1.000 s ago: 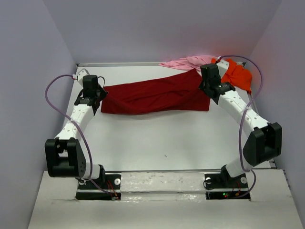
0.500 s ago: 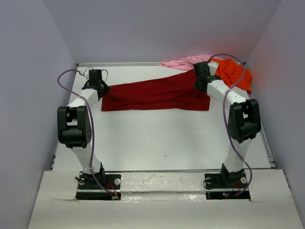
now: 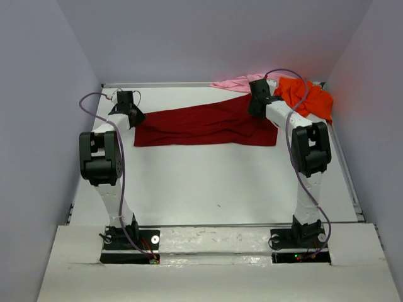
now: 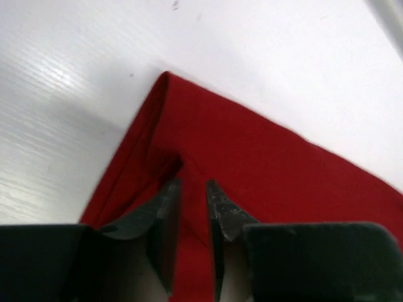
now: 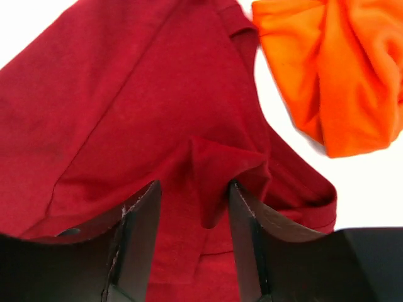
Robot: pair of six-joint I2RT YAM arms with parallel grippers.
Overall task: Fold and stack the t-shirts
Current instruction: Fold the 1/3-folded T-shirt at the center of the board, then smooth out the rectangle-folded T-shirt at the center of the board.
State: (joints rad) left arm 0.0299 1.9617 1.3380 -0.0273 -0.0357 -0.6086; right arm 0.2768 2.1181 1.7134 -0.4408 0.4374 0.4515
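The dark red t-shirt (image 3: 201,126) lies as a long folded band across the back of the table, its left corner (image 4: 165,78) doubled over. My left gripper (image 3: 131,117) sits on that left end. Its jaws (image 4: 192,187) stand a little apart, with flat red cloth showing between them. At the shirt's right end is my right gripper (image 3: 256,107). Its jaws (image 5: 192,189) are wide open around a small raised peak of red cloth (image 5: 220,163), which neither finger presses. The orange t-shirt (image 3: 308,97) (image 5: 334,69) lies crumpled at the back right, and the pale pink one (image 3: 234,83) is bunched to its left.
The white table (image 3: 208,182) is boxed in by grey walls on the left, back and right. Both arms stand folded high, elbows (image 3: 97,157) (image 3: 310,148) up over the table sides. Purple cables (image 3: 88,104) loop off each wrist.
Both arms have come down. Both grippers, shut on the shirt's ends before, have now parted and let go.
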